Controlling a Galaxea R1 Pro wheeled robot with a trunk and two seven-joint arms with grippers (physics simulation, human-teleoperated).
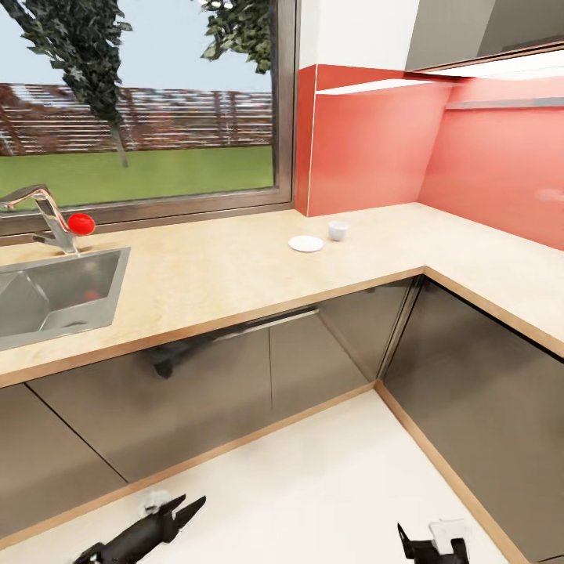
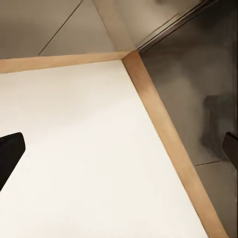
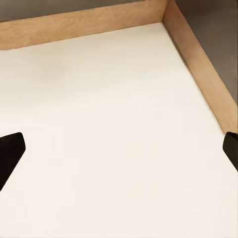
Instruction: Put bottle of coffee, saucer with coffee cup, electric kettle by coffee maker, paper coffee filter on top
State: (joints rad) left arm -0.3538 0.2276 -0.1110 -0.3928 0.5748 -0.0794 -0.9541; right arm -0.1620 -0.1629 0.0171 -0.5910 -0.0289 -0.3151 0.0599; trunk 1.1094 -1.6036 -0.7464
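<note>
While nothing is carried, both grippers are held low over the white floor (image 1: 313, 478): the left gripper (image 1: 178, 513) with fingers parted and empty, the right gripper (image 1: 431, 540) likewise spread in its wrist view. Beyond them, on the countertop (image 1: 219, 274) near the corner, the cup (image 1: 338, 229) is seen just beside the saucer (image 1: 305, 244), not yet on it.

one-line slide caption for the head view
Small white cup beside, not on, round white saucer on light wood countertop near steel sink.
</note>
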